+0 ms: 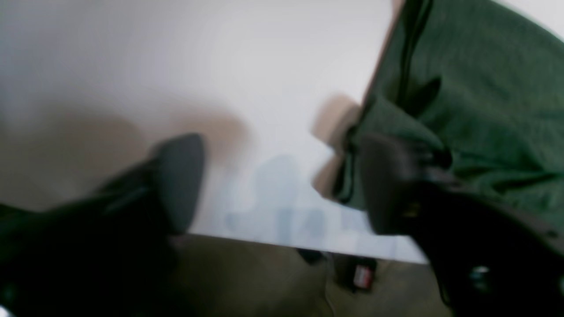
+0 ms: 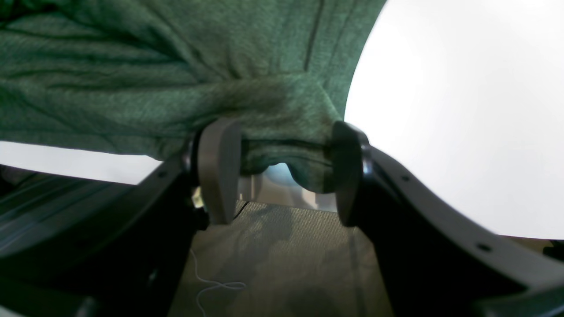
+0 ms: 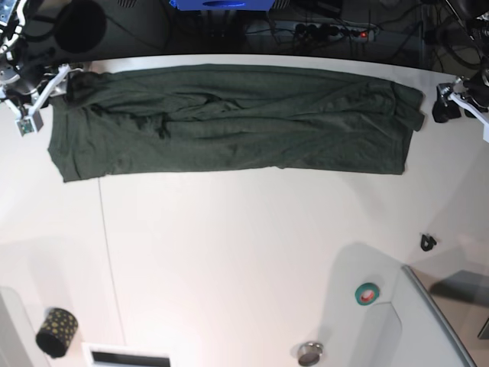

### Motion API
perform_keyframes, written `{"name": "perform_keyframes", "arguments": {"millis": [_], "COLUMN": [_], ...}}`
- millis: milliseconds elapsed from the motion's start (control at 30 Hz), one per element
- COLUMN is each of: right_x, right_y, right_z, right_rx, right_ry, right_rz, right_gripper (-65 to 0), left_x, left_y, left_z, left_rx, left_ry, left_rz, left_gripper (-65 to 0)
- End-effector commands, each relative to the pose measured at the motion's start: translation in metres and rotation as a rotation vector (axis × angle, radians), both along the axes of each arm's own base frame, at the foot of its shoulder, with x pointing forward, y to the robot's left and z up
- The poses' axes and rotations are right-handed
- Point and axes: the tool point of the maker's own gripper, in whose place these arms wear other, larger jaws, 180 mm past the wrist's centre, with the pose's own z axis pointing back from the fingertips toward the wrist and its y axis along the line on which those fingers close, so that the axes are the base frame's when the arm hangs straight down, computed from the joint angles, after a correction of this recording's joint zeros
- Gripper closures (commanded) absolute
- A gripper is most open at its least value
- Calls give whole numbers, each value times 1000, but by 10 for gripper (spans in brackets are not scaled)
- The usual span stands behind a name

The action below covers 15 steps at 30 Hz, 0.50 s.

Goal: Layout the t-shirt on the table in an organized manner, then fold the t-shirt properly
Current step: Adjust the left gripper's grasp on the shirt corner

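Observation:
The dark green t-shirt [image 3: 229,122] lies spread in a long band across the far part of the white table [image 3: 244,252]. At its right end, my left gripper [image 3: 445,103] stands open. In the blurred left wrist view the left gripper [image 1: 282,185] holds nothing, and its fingers are in the air near the edge of the t-shirt [image 1: 484,88]. At the shirt's far left corner is my right gripper [image 3: 65,80]. Close up, the right gripper [image 2: 284,171] is part open around a puckered fold of the t-shirt [image 2: 132,66] that overhangs the table [image 2: 440,110] edge.
A grey raised tray [image 3: 439,321] fills the near right corner, with a green tape roll [image 3: 367,293] and a small black clip [image 3: 428,242] beside it. A dotted black cup [image 3: 57,332] and a round metal piece [image 3: 309,353] sit near the front edge. Cables and boxes lie beyond the far edge.

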Motion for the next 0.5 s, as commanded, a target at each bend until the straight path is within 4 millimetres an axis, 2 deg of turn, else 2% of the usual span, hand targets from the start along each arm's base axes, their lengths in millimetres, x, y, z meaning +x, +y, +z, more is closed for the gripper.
{"name": "perform_keyframes", "arguments": {"millis": [0,67,100,233,333,467], "right_x": [6,6,6,6,5,4], "right_y": [-3,-3,-3,-3,-3,-4], "right_z": [7,7,7,7,6,6], "right_rx": [-6,-6,-6,-5,-5,-7], "right_ry": [-32,-32,-32,-32,-29,-27], "right_rz": [3,3,3,3,3,4], "right_gripper": [-305,-305,-305,-305,-305,-305], "left_x": [3,0,5,27,43,48], "left_y": [15,15,11,-17,-39,-52], "left_z": [10,4,4,0,6,1], "left_rx": [23,8,2,-58,-165,-184], "left_ry": [-15,-4,-15,-42,-122,-112], "left_rz": [3,14,11,-61,-72,-104], "left_gripper": [-615,-617,-609,-601,-601,-601]}}
